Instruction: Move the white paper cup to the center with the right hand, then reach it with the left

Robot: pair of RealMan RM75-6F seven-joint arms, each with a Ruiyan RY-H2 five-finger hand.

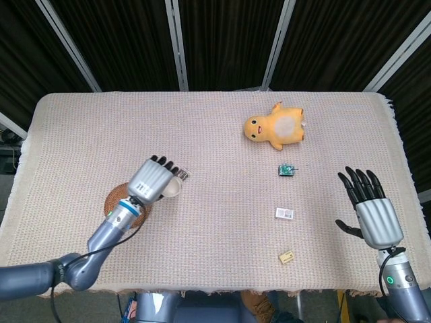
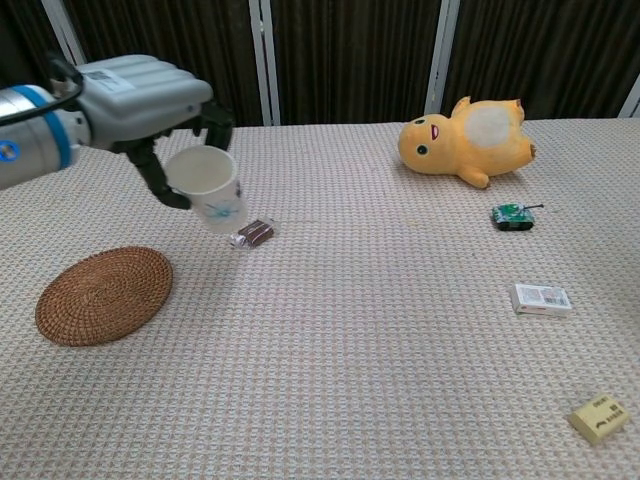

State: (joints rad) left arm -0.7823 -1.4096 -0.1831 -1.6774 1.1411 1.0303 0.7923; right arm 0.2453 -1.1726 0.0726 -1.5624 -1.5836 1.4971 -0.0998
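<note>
My left hand [image 2: 140, 95] holds the white paper cup [image 2: 208, 186] in the air, tilted, its fingers wrapped around the rim and side. From the head camera the left hand [image 1: 152, 179] hovers over the left half of the table, just right of the woven coaster, and much of the cup [image 1: 174, 188] shows beside it. My right hand [image 1: 372, 207] hangs open with spread fingers over the right front of the table, holding nothing. The chest view does not show it.
A round woven coaster [image 2: 103, 294] lies front left. A small wrapped candy [image 2: 254, 233] sits below the lifted cup. A yellow plush toy [image 2: 468, 138], a small green toy [image 2: 512, 215], a white box [image 2: 541, 298] and a yellow block [image 2: 598, 417] lie on the right side.
</note>
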